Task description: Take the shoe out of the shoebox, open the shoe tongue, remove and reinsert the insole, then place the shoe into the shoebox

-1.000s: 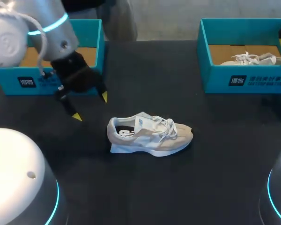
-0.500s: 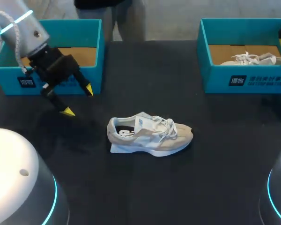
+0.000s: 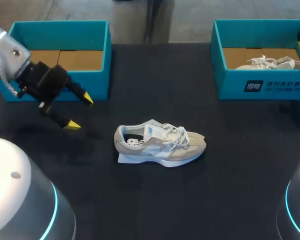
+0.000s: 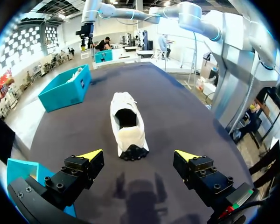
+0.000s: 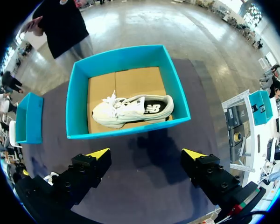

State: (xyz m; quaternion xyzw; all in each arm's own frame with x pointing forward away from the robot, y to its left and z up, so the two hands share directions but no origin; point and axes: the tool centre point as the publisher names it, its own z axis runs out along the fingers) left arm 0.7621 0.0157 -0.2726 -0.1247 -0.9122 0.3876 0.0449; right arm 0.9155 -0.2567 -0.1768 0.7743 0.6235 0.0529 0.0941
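Left shoebox [image 3: 97, 75]: a teal cardboard box, rectangular and open-topped, with plain brown cardboard on its floor. It stands at the far left of the table and nothing shows inside it.

Left gripper [image 3: 79, 111]: blocky black fingers ending in pointed yellow tips. It is at the left, just in front of the left shoebox's near wall. The jaws are spread wide with nothing between them. In the left wrist view the shoe's heel lies ahead of the fingers, clear of both.

Shoe [image 3: 160, 145]: a low sneaker with a beige, suede-looking upper, white laces and a thick white sole. It stands upright on its sole near the middle of the table, outside both boxes, heel to the left and toe to the right. The collar gapes, showing a dark printed insole inside.

Table [image 3: 155, 205]: a flat, matte black top.

Right shoebox [image 3: 265, 82]: the same teal cardboard with a brown floor, at the far right of the table, with a black square logo and dark lettering on its near wall.

Second shoe [image 3: 270, 63]: a white laced sneaker lying inside the right shoebox along the box's length. The right wrist view shows a dark insole in its opening.

Right gripper [image 5: 147, 154]: black fingers with yellow tips, poised above the table just near of the right shoebox. Its jaws are wide apart and hold nothing.
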